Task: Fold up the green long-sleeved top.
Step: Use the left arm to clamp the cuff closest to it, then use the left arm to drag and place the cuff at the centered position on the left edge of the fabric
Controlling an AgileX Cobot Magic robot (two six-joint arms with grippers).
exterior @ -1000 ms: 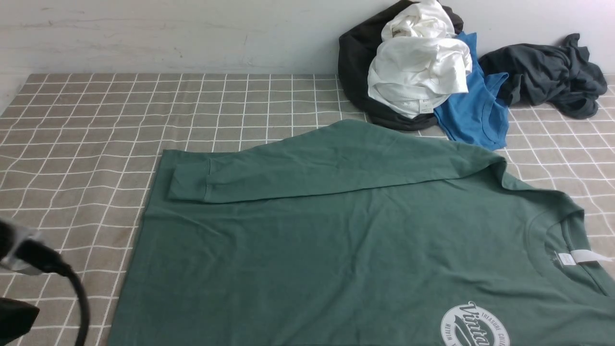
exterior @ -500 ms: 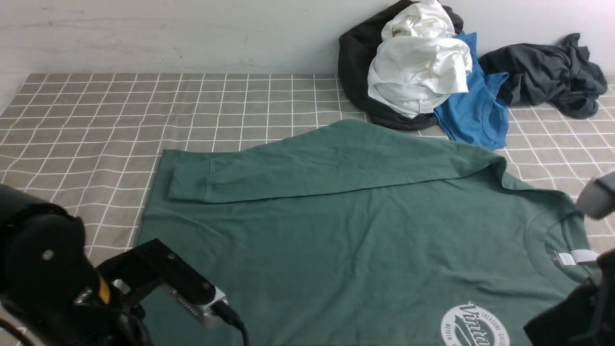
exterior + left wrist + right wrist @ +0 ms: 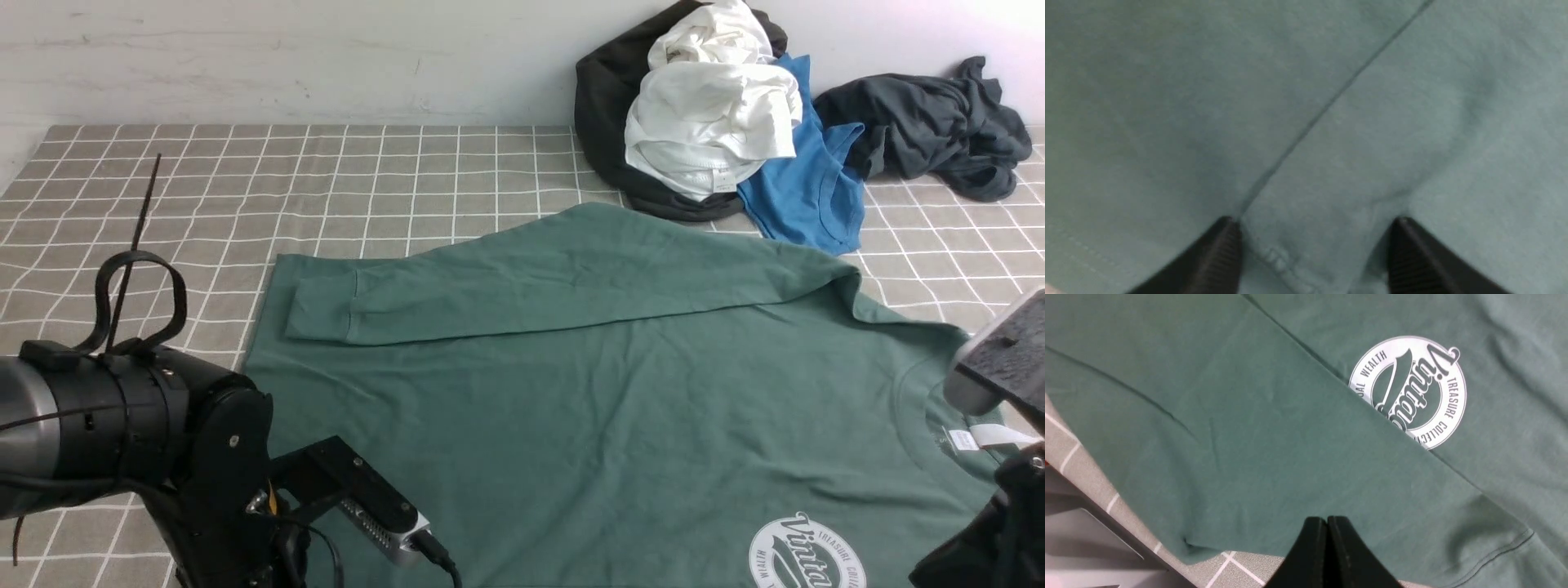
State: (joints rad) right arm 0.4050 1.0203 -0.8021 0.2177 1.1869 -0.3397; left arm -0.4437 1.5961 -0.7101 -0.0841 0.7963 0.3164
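1. One garment filled most of the front view. The green long-sleeved top (image 3: 620,408) lay flat and face up on the checked tablecloth (image 3: 326,171), spread from the middle of the table to the near right. Its far sleeve (image 3: 571,273) was folded across the body, with the cuff (image 3: 322,309) toward the robot's left. The white neck tag (image 3: 976,437) showed at the right, and the round white logo (image 3: 804,555) was cut by the near edge of the view. Against the back wall, apart from the top, lay a heap: a white garment (image 3: 710,122) on a black garment (image 3: 600,114), a bright blue shirt (image 3: 804,196) beside them, and a dark grey-black garment (image 3: 931,131) farther right. The left arm (image 3: 139,425) reached in at the top's near left edge, its wrist camera (image 3: 384,523) above the fabric. The right arm (image 3: 1004,523) entered near the collar. The jaws of the left gripper were out of this view.
2. Left wrist view: the left gripper (image 3: 1314,228) stood with its jaws well apart and nothing clamped, both fingers (image 3: 1216,253) down at the green fabric. A fabric edge (image 3: 1331,98) ran diagonally toward the gap, and a stitched hem lay between the tips. Whether the tips touched the cloth could not be told.
3. Right wrist view: the right gripper (image 3: 1327,531) had its jaws pressed together on nothing, above the top. A second sleeve (image 3: 1290,449) crossed the chest and covered part of the logo, and tablecloth showed beside the sleeve's edge.
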